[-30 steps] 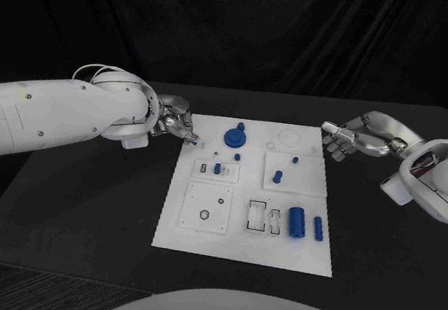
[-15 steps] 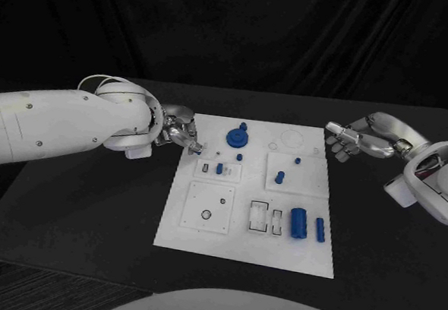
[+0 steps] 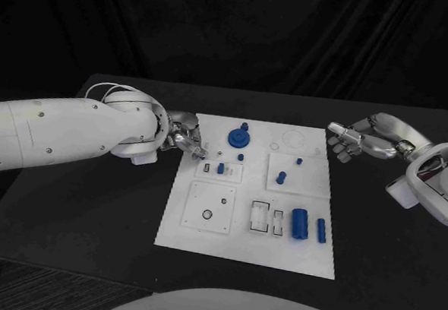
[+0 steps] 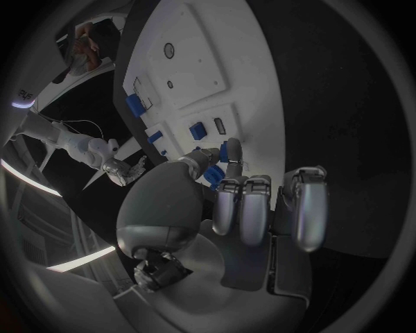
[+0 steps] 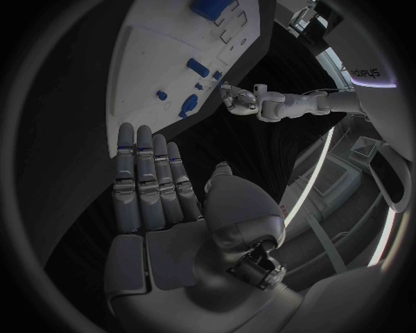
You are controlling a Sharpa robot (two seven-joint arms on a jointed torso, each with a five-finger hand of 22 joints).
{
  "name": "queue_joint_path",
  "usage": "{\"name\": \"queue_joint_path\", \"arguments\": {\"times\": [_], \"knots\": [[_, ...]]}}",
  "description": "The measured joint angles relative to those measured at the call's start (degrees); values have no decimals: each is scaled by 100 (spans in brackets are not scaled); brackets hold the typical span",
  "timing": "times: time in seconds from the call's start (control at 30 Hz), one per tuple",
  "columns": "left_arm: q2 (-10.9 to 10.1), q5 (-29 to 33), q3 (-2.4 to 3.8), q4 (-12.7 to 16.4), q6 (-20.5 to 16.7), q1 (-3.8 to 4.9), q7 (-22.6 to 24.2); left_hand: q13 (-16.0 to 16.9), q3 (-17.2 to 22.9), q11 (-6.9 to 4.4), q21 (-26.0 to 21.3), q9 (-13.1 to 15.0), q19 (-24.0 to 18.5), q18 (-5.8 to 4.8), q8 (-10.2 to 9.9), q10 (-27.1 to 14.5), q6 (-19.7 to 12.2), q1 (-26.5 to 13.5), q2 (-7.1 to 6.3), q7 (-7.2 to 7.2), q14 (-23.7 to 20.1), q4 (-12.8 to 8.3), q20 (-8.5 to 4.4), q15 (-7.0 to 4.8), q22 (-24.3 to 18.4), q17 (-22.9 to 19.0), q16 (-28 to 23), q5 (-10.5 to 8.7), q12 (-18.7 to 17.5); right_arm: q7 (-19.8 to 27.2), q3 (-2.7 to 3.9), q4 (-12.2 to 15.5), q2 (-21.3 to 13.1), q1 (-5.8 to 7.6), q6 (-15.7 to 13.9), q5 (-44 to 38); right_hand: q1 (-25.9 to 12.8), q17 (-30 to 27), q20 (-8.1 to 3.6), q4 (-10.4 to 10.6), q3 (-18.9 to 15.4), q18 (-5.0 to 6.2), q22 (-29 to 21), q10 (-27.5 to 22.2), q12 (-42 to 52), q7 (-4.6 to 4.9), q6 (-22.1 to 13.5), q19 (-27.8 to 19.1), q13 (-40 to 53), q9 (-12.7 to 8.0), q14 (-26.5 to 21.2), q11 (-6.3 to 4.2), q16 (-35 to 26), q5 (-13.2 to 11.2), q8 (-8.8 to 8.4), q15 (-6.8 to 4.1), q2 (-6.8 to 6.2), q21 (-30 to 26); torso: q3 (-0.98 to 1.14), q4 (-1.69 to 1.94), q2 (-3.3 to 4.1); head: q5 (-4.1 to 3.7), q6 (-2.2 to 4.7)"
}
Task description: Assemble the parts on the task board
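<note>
The white task board [image 3: 198, 232] lies mid-table. On it are a round blue part [image 3: 238, 136], small blue pegs [image 3: 281, 177] and two blue cylinders [image 3: 298, 223] near its right edge. My left hand [image 3: 183, 136] hovers at the board's far left corner. In the left wrist view the left hand [image 4: 221, 201] has its outer fingers curled in, while thumb and a finger pinch a small blue part [image 4: 227, 150]. My right hand [image 3: 352, 144] hangs off the board's far right corner. Its straight fingers [image 5: 148, 184] lie side by side and hold nothing.
The board has a square plate with holes [image 3: 209, 207] at its near left and rectangular slots [image 3: 266, 218] beside the cylinders. Bare black table [image 3: 84, 214] surrounds the board on all sides, and a dark curtain hangs behind it.
My left hand has moved a little to the right and nearer, up to the board's far left corner. The right hand has hardly moved.
</note>
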Motion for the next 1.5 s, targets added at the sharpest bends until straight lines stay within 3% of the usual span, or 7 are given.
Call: {"name": "queue_joint_path", "arguments": {"times": [0.37,1.5], "knots": [[-58,-19,-1,107,-59,-100,0,0,0,0,0,-8,0,0,-21,0,4,15,15,4,0,0,0,0,0,0,0,-11,0,-4,0,-2,-4,-4,4,0,68,7,20,-16,16,0,-10,0,0,21,21,20,-2,0,0,0,0,22,0,0,-7,0,13,-7,4,-11,0],[-106,-28,5,278,-125,-196,6,0,-1,1,0,-20,0,0,-22,0,41,0,58,41,0,-1,1,1,-1,0,0,-12,0,-21,0,-39,37,-43,21,0,114,14,-1,-31,63,-1,-29,0,0,21,21,41,-14,4,21,0,23,40,0,-21,-9,0,14,-7,1,19,0]]}}
